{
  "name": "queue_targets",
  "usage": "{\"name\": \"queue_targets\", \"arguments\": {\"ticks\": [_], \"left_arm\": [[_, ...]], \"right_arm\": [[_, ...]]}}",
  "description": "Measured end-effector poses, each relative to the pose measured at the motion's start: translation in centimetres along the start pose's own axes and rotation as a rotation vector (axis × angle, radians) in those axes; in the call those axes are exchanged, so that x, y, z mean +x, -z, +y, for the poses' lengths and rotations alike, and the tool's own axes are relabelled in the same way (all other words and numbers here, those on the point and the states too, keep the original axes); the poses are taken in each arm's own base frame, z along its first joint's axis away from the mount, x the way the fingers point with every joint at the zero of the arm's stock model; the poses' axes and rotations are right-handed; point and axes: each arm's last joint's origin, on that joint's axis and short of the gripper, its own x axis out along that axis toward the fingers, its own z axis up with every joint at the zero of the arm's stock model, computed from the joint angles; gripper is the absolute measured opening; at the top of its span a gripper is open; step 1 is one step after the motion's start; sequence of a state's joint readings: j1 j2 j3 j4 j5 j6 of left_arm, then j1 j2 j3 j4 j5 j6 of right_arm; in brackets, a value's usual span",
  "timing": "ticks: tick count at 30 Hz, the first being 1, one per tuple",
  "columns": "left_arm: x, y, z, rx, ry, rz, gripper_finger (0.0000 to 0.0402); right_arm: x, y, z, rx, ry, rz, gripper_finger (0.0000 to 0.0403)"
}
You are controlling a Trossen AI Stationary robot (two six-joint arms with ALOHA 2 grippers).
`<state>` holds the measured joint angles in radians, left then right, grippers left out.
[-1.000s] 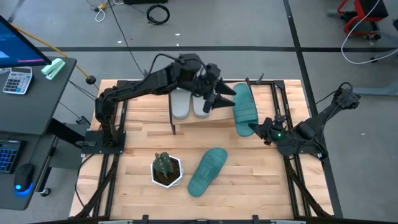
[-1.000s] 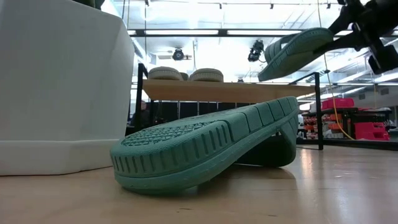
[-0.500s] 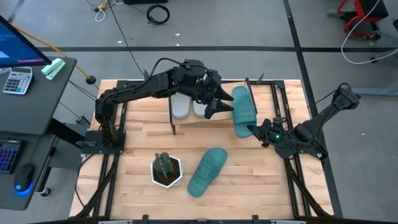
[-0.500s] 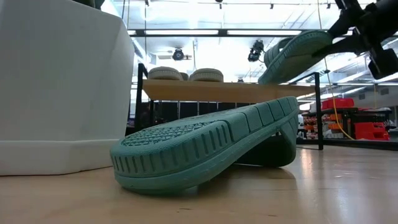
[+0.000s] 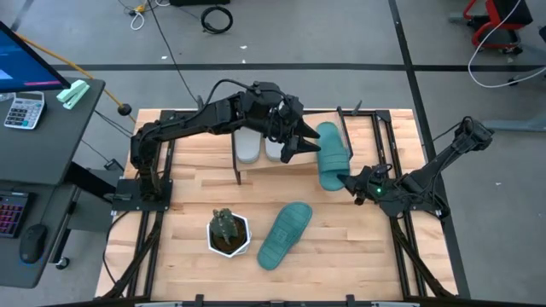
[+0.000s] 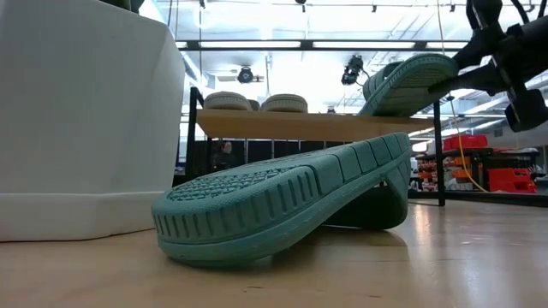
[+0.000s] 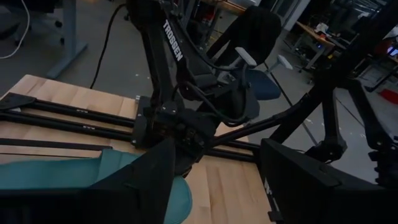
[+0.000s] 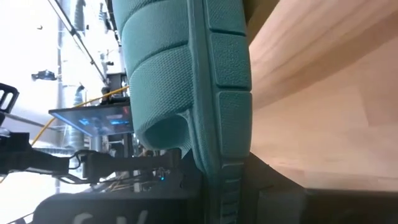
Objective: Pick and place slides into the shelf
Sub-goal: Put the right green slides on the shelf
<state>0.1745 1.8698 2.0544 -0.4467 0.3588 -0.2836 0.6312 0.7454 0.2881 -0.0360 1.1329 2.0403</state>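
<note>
One teal slide (image 5: 331,152) hangs tilted over the right part of the shelf (image 5: 299,166), with my right gripper (image 5: 351,181) shut on its near end. In the low view its far end (image 6: 366,104) dips to the shelf's top board (image 6: 282,126). My left gripper (image 5: 300,143) is open, its fingers just left of that slide; I cannot tell if they touch it. The two grey slides (image 5: 258,145) sit side by side on the shelf's left part. The other teal slide (image 5: 285,234) lies on the table, its far end raised. My right gripper pinches the teal slide's sole rim (image 8: 219,163) at its near end between the two fingers. It comes slanting from the table's right and near side. The near end (image 6: 445,70) is lifted and the slide tilts down toward the shelf; whether the far end rests there cannot be told.
A potted plant in a white pot (image 5: 229,233) stands near the table's near edge, left of the lying teal slide. The shelf's black legs (image 6: 440,154) stand on the table (image 5: 196,205). A desk with a calculator (image 5: 24,109) is beyond the left edge.
My right gripper has come down a little and carried the teal slide slightly toward the table's left, closer to the left gripper. The slide's far end stayed just above the shelf's board while its near end dropped. My left gripper has shifted slightly toward the near edge.
</note>
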Motion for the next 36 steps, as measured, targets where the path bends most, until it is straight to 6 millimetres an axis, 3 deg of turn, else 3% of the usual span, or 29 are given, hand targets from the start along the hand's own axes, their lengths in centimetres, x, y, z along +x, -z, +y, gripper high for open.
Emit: {"name": "queue_targets", "arguments": {"ticks": [15, 36], "left_arm": [[0.1, 0.1, -0.3, -0.018, 0.007, 0.004, 0.0228], [0.5, 0.4, -1.0, -0.013, -0.013, 0.001, 0.0215]], "right_arm": [[-0.2, -0.9, -0.5, 0.012, -0.016, -0.008, 0.0049], [1.2, -2.8, -0.1, -0.012, 0.021, 0.003, 0.0049]]}}
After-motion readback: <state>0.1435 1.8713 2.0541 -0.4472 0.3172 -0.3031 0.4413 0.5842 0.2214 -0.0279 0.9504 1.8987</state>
